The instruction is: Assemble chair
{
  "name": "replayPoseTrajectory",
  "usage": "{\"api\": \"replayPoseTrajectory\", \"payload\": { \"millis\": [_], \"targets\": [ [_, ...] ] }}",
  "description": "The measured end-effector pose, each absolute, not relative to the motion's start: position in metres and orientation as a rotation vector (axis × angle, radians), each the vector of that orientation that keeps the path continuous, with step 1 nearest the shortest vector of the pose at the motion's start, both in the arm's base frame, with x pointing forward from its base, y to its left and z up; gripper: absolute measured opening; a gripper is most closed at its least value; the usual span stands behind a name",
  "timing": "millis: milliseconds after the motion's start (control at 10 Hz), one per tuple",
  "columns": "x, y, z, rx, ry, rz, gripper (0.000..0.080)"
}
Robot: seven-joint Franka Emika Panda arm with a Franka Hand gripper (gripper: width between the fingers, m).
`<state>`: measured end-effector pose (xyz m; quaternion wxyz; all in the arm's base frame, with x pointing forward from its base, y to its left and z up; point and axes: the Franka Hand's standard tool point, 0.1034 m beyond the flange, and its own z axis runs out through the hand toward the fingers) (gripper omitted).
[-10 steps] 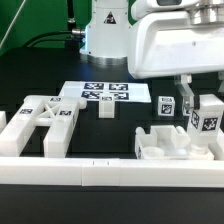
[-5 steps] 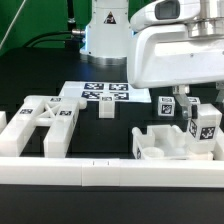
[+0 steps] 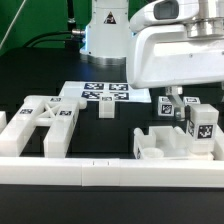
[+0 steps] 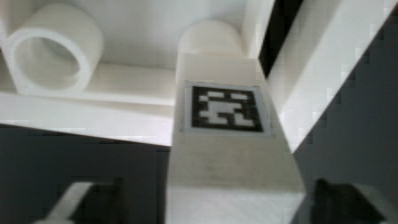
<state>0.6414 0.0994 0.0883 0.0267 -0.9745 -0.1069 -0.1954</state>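
tool (image 3: 200, 114) lowered, releasing white blocky tagged leg block (image 3: 200, 128)

No legible words or numbers, only black-and-white square tags, four on the marker board (image 3: 105, 94), others on X-braced frame (image 3: 45, 118), leg block (image 4: 222, 150), small block (image 3: 167, 106)

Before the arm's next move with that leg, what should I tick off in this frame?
1. Grip: gripper closed on the leg block: no, opening.
2. Leg block roughly upright: ok.
3. Leg block lined up with a socket on the slab: cannot tell.
4. Second leg block stands apart from the released one: ok.
5. X-braced frame out of the way, on the exterior view's left: ok.
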Motion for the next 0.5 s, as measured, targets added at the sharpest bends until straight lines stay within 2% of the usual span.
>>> {"api": "replayPoseTrajectory", "payload": {
  "millis": [100, 200, 500],
  "targets": [
    [0.643, 0.097, 0.094, -3.012, -0.332, -0.606, 0.0570],
    [0.643, 0.096, 0.099, -3.014, -0.331, -0.600, 0.0637],
    [0.647, 0.088, 0.115, -3.019, -0.347, -0.598, 0.0649]
  ]
}}
